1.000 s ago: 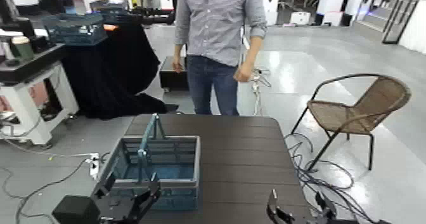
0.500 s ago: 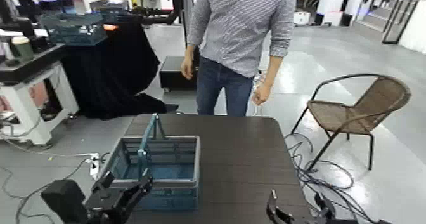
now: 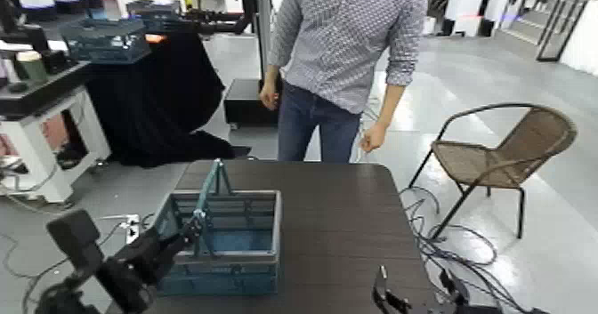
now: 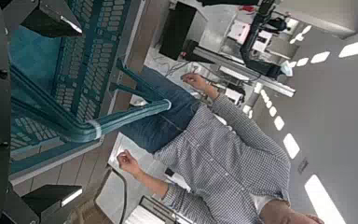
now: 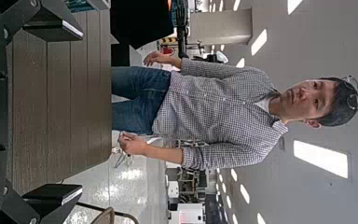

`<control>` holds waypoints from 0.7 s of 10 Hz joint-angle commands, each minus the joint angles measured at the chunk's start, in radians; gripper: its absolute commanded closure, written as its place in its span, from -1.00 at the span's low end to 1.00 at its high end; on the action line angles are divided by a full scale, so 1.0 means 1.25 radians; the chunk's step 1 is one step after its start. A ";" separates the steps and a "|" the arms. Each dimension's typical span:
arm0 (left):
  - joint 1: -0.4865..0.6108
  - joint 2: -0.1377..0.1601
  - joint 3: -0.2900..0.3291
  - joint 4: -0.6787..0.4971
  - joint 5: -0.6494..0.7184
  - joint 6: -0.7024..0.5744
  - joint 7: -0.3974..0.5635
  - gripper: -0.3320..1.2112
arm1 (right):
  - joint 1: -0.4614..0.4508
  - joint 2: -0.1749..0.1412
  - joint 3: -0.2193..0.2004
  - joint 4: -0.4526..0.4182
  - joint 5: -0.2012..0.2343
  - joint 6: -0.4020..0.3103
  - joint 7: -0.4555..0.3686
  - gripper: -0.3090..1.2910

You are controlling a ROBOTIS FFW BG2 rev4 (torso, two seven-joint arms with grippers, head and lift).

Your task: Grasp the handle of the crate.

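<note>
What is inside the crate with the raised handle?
Inside the crate, only its slatted walls and bluish floor show; the handle and near rim hide part of the interior.

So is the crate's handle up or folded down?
Up: the handle arches above the rim of the crate.

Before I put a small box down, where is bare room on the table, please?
The table is bare right of the crate, as far as its right edge, and up to its far edge. Near the crate's left side it is crowded: the left tool is beside the upright handle.
</note>
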 commanded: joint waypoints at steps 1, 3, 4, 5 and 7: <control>-0.065 0.073 0.031 0.031 0.094 0.117 -0.015 -0.43 | -0.001 0.000 0.002 0.001 -0.001 0.001 0.000 -0.43; -0.121 0.116 0.040 0.085 0.166 0.191 -0.031 -0.43 | -0.003 0.000 0.003 0.001 -0.001 0.005 0.000 -0.43; -0.148 0.133 0.037 0.121 0.199 0.216 -0.044 -0.43 | -0.004 -0.001 0.004 0.001 -0.001 0.005 0.000 -0.43; -0.181 0.151 0.031 0.164 0.229 0.247 -0.064 -0.43 | -0.005 0.000 0.005 0.001 -0.001 0.006 0.000 -0.43; -0.255 0.183 0.002 0.260 0.276 0.296 -0.108 -0.43 | -0.006 -0.001 0.005 0.001 -0.001 0.006 0.000 -0.43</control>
